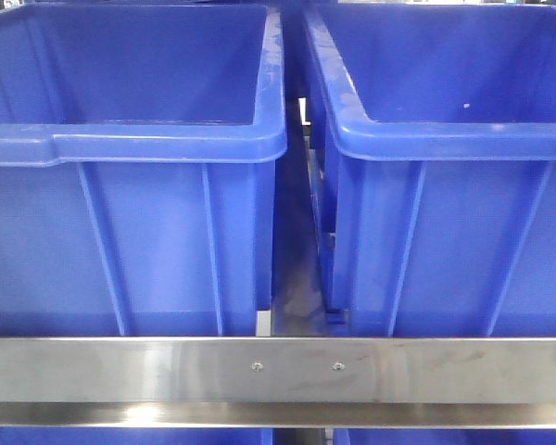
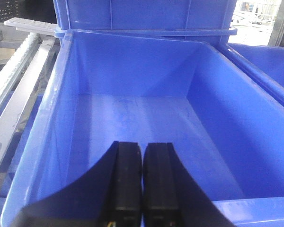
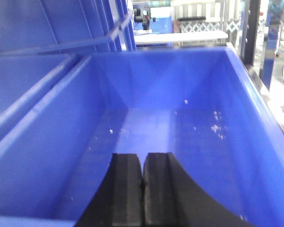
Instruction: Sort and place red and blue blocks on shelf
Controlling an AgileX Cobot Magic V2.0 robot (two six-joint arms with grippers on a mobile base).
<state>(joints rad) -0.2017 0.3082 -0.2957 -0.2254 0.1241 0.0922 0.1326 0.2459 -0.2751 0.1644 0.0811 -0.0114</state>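
Observation:
No red or blue block shows in any view. The shelf's brushed steel front rail (image 1: 278, 371) runs across the bottom of the front view, under two large blue bins. My left gripper (image 2: 142, 146) is shut, its black fingers side by side over the near rim of one empty blue bin (image 2: 132, 118). In the right wrist view my right gripper (image 3: 142, 157) is likewise shut with nothing between its fingers, over another empty blue bin (image 3: 180, 123) speckled with white crumbs.
Left bin (image 1: 130, 139) and right bin (image 1: 445, 120) stand side by side with a narrow gap between them. Roller tracks and a steel rail (image 2: 14, 90) run left of the left-hand bin. More blue bins (image 2: 146, 14) are stacked behind.

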